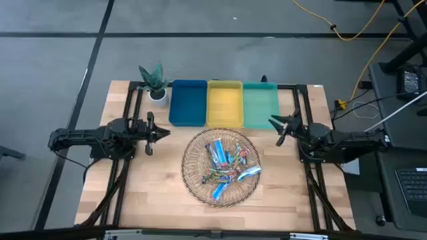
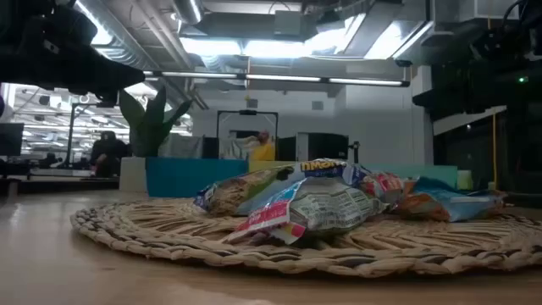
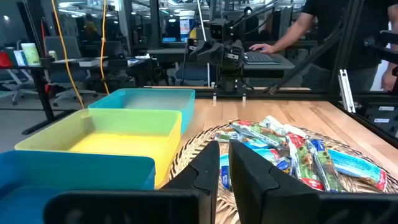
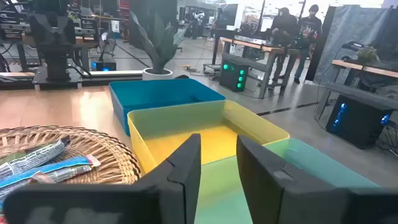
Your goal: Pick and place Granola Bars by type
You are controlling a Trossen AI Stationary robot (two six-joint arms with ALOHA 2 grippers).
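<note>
Nothing sorted yet as far as I can tell: all the bars (image 1: 225, 168) sit heaped in the middle of the wicker mat (image 1: 193, 175), which lies on the desk (image 1: 120, 193) toward its front edge, and the three trays lined up along the back edge look bare, blue tray (image 1: 187, 101), yellow tray (image 1: 225, 101), green tray (image 1: 260, 103). So by my reckoning the whole job is ahead of me, every bar to be lifted out and dropped by type. My left gripper (image 1: 164, 132) hovers off the mat's left side near the blue tray's front corner, fingers a small gap apart and holding nothing. My right gripper (image 1: 276, 131) hangs off the mat's right side by the green tray's front, fingers likewise parted and empty. The bars are slim, crinkly, shiny foil packets, some bright blue, some silvery, some red and green, overlapping every which way, so I'd guess they'll slide and rustle when pinched. The mat is a round coil of woven straw, bumpy, with a low rim. The trays are smooth, matte, rectangular plastic with upright walls. A little potted plant (image 1: 155, 83) stands in the back left corner beside the blue tray.
</note>
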